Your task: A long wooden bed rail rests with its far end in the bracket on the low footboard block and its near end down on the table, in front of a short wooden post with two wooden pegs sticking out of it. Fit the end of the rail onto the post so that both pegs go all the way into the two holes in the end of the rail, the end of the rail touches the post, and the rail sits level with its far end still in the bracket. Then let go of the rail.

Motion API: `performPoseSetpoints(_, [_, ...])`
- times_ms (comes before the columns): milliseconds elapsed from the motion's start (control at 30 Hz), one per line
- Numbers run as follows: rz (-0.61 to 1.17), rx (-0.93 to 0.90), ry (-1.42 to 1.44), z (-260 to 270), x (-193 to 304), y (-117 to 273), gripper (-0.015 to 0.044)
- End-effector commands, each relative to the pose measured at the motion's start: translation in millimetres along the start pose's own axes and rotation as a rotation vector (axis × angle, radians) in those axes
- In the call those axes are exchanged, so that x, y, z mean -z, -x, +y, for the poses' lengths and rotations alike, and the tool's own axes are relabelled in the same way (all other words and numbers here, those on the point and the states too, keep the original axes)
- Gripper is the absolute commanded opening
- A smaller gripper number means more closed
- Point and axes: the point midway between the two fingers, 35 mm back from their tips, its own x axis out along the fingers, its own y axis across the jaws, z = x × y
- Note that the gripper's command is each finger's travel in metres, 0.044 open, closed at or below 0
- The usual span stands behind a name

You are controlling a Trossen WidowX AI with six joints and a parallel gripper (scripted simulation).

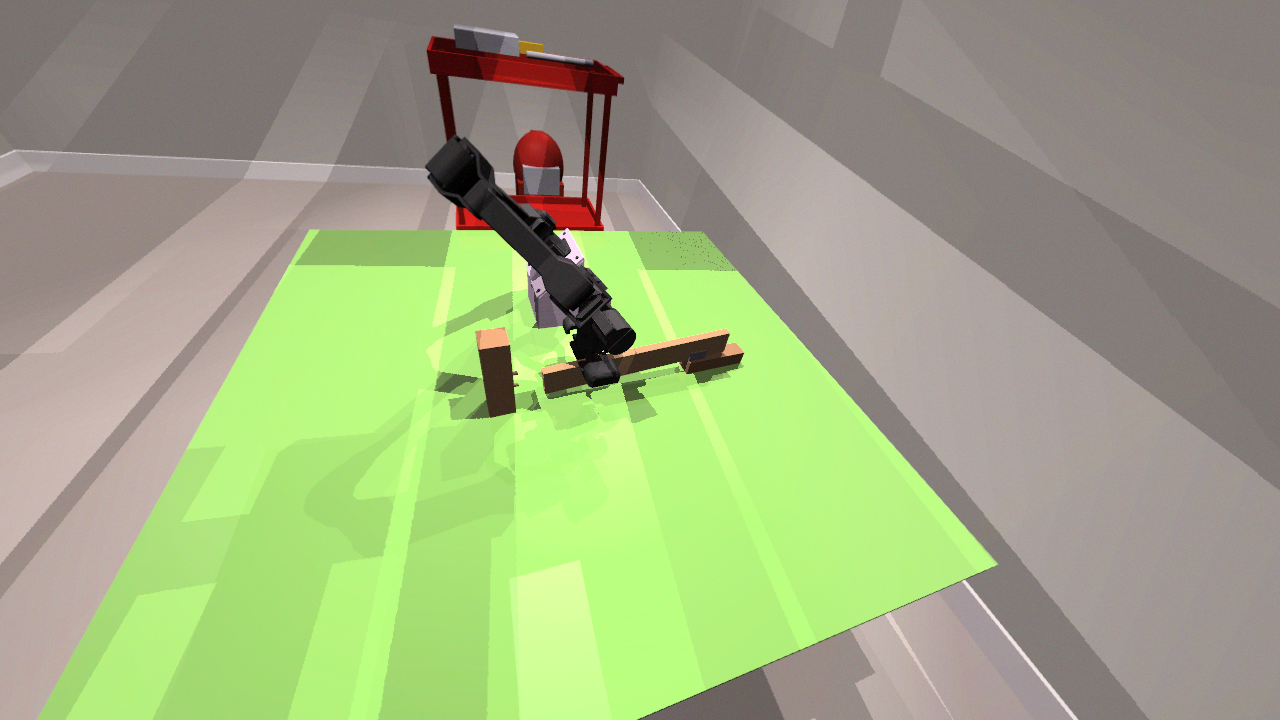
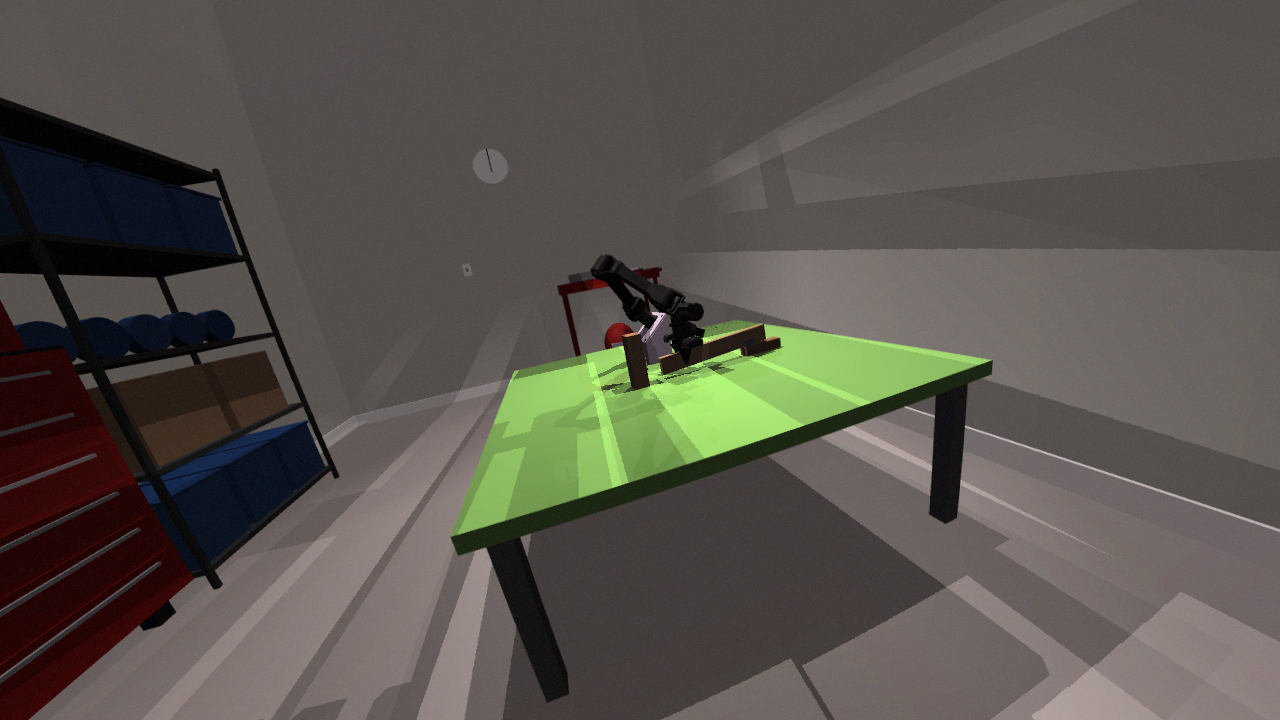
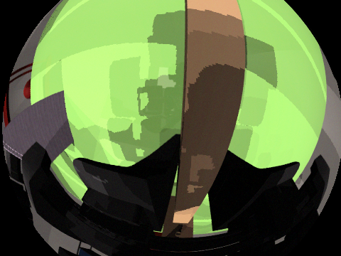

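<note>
over rail (image 1: 662,353), arm bent down, fingers clamped

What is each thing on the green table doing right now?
gripper: shut on the bed rail, near its low end.
bed rail: tilted, near end low and apart from the post, far end up on the footboard block.
post: upright, nothing fitted on it.
pegs: bare, sticking out toward the rail, not in its holes.
footboard block: lying low, carrying the rail's far end.
</note>
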Motion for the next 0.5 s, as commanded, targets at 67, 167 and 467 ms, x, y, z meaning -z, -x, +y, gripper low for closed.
performPoseSetpoints(67, [-0.012, 0.01, 0.0, -3.4, -1.1, 7.3, 0.0])
performPoseSetpoints(167, [-0.012, 0.01, 0.0, -3.6, -1.1, 8.8, 0.0])
performPoseSetpoints(467, [-0.012, 0.011, 0.0, -3.8, -1.0, 13.3, 0.0])
